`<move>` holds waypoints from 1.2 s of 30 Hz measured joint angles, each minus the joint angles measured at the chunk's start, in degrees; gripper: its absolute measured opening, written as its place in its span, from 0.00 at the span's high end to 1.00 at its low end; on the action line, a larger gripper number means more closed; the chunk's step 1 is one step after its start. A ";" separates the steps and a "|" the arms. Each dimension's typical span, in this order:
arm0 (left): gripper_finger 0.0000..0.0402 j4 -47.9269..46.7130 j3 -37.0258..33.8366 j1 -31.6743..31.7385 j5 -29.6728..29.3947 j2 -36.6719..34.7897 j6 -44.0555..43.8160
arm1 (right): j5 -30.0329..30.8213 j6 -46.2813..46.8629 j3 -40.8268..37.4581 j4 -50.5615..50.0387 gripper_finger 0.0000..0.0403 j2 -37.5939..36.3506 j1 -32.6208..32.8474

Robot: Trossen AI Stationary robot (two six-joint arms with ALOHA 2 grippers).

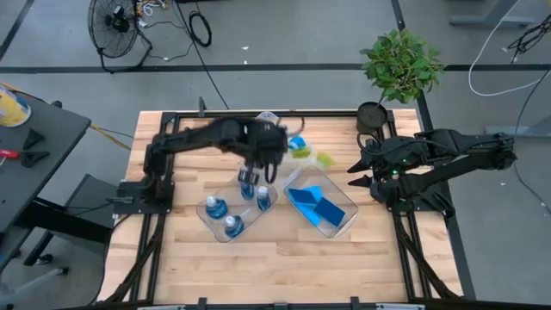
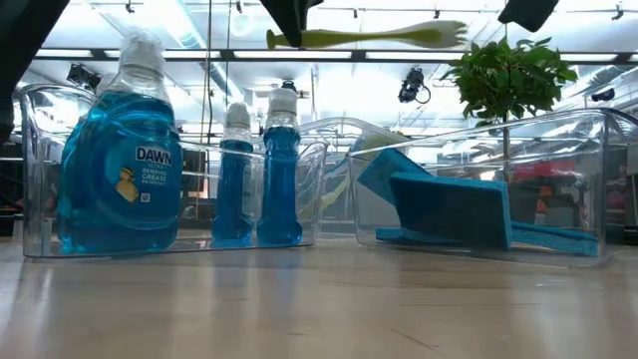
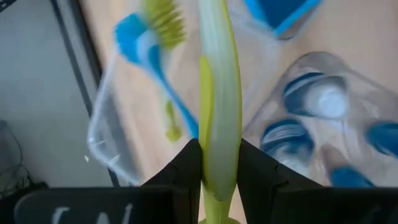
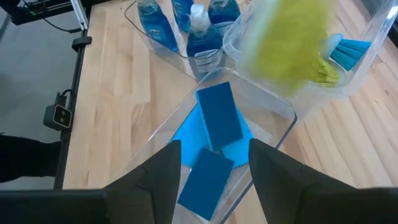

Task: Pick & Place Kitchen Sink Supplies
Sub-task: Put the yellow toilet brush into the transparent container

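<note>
My left gripper is shut on a yellow-green dish brush, held high over the table's middle, above the gap between the bins. Its bristle head points toward the table's right. A blue brush lies in a clear bin at the far side. Small bottles of blue liquid stand upright in a second bin. Blue sponges lie stacked and leaning in a third bin. My right gripper is open, hovering above the sponge bin's right end and touching nothing. My left gripper pinches the brush's handle between its two fingers, near the handle's free end. The handle runs across the fingers rather than along them. The brush is lifted clear and lies about level, with its head to the right.
A green potted plant stands at the far right corner, with a dark round pot beside it. Bare wooden table stretches along the near edge. A fan and cables lie on the floor beyond the table.
</note>
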 joint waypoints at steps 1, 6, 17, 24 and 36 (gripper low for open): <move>0.80 0.08 0.01 1.06 -0.04 -0.63 0.43 | 0.00 0.00 0.00 0.05 0.53 -0.01 0.00; 0.80 0.49 0.02 6.76 5.06 -3.19 3.72 | 0.00 0.00 0.00 0.31 0.53 -0.02 0.00; 0.80 4.15 0.00 15.34 12.34 -3.71 8.70 | 1.55 -0.02 0.01 2.33 0.53 0.00 0.02; 0.80 11.97 0.00 19.50 18.50 -3.71 5.67 | 5.35 -0.02 0.01 4.79 0.53 0.00 0.00; 0.80 13.85 -0.02 22.94 25.99 -3.71 5.72 | 7.54 1.90 0.00 7.47 0.53 0.00 0.00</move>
